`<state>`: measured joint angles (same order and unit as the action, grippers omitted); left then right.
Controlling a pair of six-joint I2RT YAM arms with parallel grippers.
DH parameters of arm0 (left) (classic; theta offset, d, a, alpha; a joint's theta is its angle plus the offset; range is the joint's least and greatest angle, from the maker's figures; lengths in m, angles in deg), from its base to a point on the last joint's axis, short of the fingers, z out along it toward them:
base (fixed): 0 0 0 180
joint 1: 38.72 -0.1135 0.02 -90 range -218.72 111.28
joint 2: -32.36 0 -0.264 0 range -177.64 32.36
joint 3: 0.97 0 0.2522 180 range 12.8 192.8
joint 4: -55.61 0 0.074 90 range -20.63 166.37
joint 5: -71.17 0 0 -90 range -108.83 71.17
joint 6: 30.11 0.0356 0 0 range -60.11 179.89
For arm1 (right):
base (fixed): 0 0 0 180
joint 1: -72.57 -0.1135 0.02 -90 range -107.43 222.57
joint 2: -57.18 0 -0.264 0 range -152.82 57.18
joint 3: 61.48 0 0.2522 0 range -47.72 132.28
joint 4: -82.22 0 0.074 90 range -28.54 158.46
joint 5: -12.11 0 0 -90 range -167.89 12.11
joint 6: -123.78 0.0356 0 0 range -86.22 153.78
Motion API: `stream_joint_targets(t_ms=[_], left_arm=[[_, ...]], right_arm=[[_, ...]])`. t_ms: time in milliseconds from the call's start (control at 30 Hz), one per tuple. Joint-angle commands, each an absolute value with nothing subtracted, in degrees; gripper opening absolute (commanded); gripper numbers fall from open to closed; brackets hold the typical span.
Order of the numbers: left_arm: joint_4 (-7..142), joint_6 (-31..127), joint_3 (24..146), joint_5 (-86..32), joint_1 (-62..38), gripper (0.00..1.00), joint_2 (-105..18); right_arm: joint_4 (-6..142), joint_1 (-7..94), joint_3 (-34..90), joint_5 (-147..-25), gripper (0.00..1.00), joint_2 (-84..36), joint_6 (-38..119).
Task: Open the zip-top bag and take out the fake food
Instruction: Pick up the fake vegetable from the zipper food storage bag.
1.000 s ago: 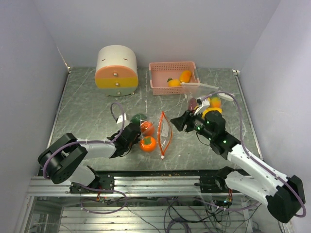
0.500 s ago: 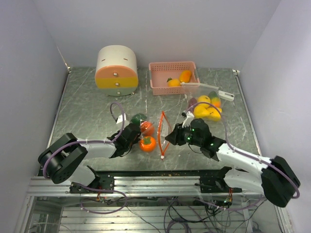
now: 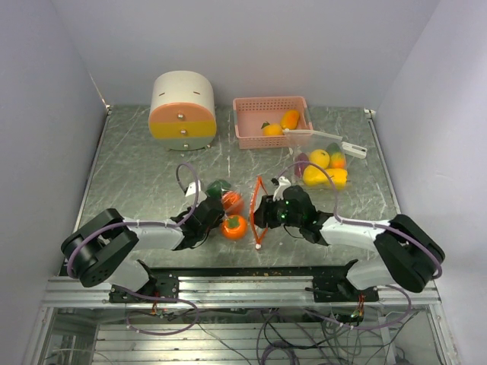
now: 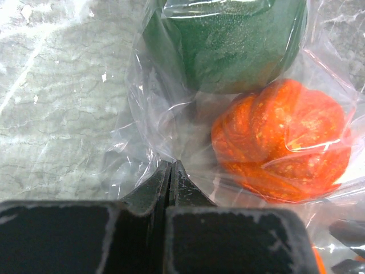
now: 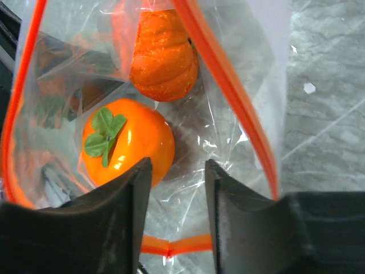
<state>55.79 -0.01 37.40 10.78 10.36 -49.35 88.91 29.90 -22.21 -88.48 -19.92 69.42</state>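
Orange bag rim (image 5: 225,80) gapes; right fingers (image 5: 114,228) parted at mouth.

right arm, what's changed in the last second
The right gripper swung left from beside the yellow fruit to the open mouth of the zip-top bag, jaws apart and empty, facing the orange fruit inside. The left gripper stays shut on the bag's closed end; basket and drawer box unchanged.
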Motion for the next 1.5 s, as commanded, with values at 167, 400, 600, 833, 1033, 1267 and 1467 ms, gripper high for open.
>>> stream_joint_targets(t_ms=[167, 400, 600, 833, 1033, 1267, 1467], left_arm=[[56.2, -1.1, 37.9, 11.8, 12.1, 0.07, -53.1], [56.0, -1.1, 38.7, 11.8, 12.4, 0.07, -54.8], [55.9, -1.0, 38.8, 11.6, 12.5, 0.07, -54.9], [56.4, -1.2, 38.3, 12.2, 12.5, 0.07, -54.3], [57.1, -0.7, 38.6, 12.9, 12.5, 0.07, -54.5], [60.0, -0.1, 40.0, 15.0, 12.5, 0.07, -54.9], [61.0, -0.4, 40.6, 15.7, 12.4, 0.07, -55.6]], right_arm=[[97.9, 26.6, -20.6, -90.4, 0.7, -25.9, 71.8], [99.9, 23.8, -19.6, -90.6, 0.79, -29.5, 72.5], [102.4, 22.3, -18.8, -91.5, 0.78, -34.1, 73.3], [104.8, 22.0, -18.9, -92.6, 0.66, -36.2, 74.3], [100.1, 22.0, -19.1, -88.4, 0.54, -31.4, 72.9], [87.0, 22.2, -19.0, -77.7, 0.45, -21.1, 69.2], [77.0, 22.9, -18.6, -70.3, 0.44, -11.4, 66.4]])
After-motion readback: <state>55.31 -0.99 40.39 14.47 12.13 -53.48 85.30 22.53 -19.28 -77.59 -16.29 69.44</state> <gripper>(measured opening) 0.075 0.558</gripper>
